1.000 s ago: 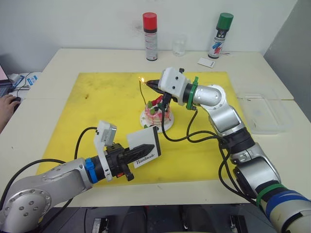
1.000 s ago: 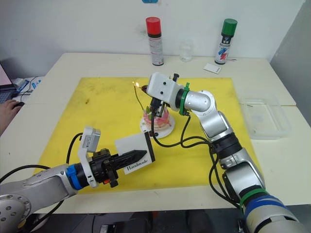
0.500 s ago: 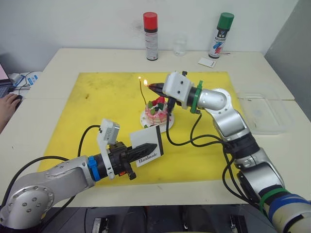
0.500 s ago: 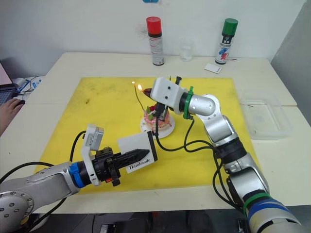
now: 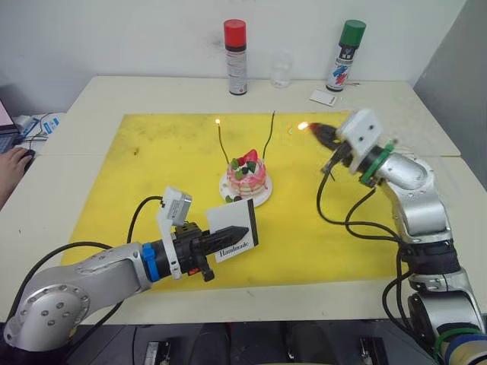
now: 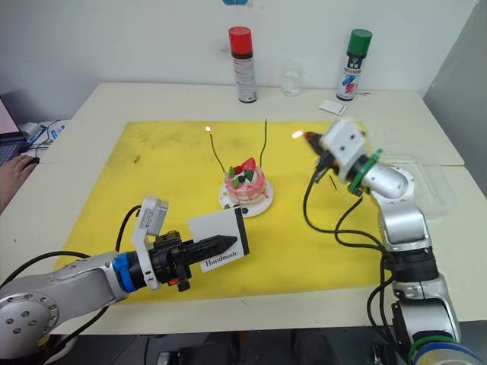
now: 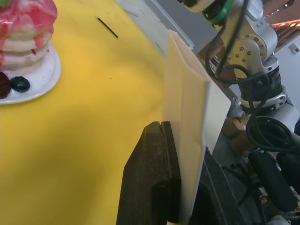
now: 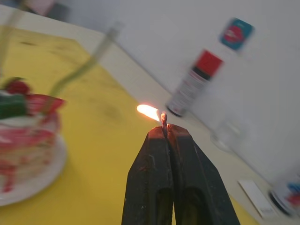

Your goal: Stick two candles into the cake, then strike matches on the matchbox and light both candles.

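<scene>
The matchbox [image 5: 233, 232] sits upright between the closed fingers of the left gripper [image 5: 228, 233], held just above the yellow mat [image 5: 160, 175] with its printed face toward the head camera. Judging by that pose, it is being kept off the surface and steady so its dark edge strip can serve as a striking face. The left wrist view adds what the head views cannot: the box seen edge-on, pinched between both pads, and one spare match [image 7: 107, 27] lying on the mat beyond the gripper, off past the cake.

Ahead of that gripper and a little to its right stands the cake [image 5: 246, 173] on its white plate [image 5: 262, 196]. Two candles rise from it: the left candle [image 5: 223, 144] carries a small flame at its tip, while the right candle [image 5: 268, 135] looks unlit, so the lighting seems half done.

Well to the right of the cake, the right gripper [image 5: 318, 131] is clamped shut on a burning match [image 8: 164, 117], its flame [image 5: 303, 126] pointing back toward the cake. It is held high and clear of the mat, moving quickly away from the cake, probably to be let go. The right wrist view shows how little match remains above the fingertips, which the head views cannot resolve; I would judge that time is short before it burns down to the pads.
</scene>
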